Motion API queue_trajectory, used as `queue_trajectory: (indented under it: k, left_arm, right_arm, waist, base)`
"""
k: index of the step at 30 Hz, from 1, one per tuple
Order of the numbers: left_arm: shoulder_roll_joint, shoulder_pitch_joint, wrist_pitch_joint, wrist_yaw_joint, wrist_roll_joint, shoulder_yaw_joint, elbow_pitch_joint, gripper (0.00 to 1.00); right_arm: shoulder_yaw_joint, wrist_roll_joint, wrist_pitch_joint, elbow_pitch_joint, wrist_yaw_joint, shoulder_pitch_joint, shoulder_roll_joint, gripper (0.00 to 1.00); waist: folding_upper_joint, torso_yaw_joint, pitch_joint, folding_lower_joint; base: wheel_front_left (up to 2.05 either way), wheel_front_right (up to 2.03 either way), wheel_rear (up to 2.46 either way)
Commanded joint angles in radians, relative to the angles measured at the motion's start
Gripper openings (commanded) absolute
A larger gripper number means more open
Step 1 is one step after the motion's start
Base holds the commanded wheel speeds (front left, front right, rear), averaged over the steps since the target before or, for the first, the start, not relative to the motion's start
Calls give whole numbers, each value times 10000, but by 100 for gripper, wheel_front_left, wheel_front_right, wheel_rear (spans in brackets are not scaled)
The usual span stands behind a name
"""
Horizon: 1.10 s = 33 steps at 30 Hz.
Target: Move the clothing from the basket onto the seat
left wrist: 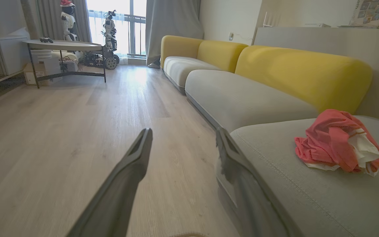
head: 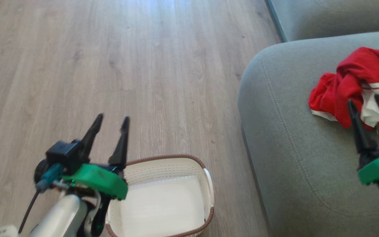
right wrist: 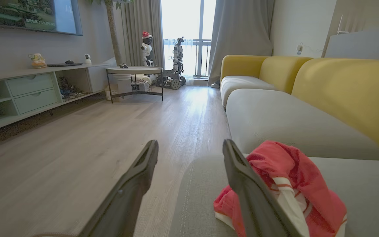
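Now both pairs of fingers stand spread, gripping nothing: our left gripper (head: 113, 117) over the floor by the basket (head: 163, 158), our right gripper (head: 364, 100) close against the clothing (head: 350, 82), which lies heaped on the seat (head: 291, 138). We judge one risk: a fingertip snagging the mesh on withdrawal would drag the heap toward the seat's rounded edge.

basket (head: 176, 156) cut off at bottom edge; clothing (head: 357, 72) partly behind right gripper (head: 364, 99), perhaps two garments
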Motion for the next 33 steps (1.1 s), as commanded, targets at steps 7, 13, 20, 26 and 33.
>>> queue_trajectory:
  k: [7,13,20,26,33]
  left_arm:
    - [337,360,-471,515,-5,1164,-446,100]
    - [210,1072,-573,771,140,1807,-600,100]
    - [-211,1814,-587,676,744,2479,-751,100]
    - [-578,2066,-588,342,1239,2877,-647,100]
    - [-871,2181,-589,-172,1892,3174,-445,100]
  right_arm:
    - [-604,-730,-465,-1062,-4,1013,912,100]
    - [-1036,-1232,-861,-1232,-4,1514,1761,100]
    - [-871,-1446,-1095,-972,-4,1667,2358,100]
    - [-737,-1471,-1163,-740,-4,1628,2493,100]
    - [-625,-1470,-1189,-589,-4,1509,2476,100]
  waist:
    - [-1,474,-117,1]
    - [-1,600,-89,1]
    - [-1,593,-19,1]
    - [-1,563,11,1]
    - [-1,484,10,1]
  base:
    - [0,0,0]
    - [0,0,0]
    - [0,0,0]
    - [0,0,0]
    - [0,0,0]
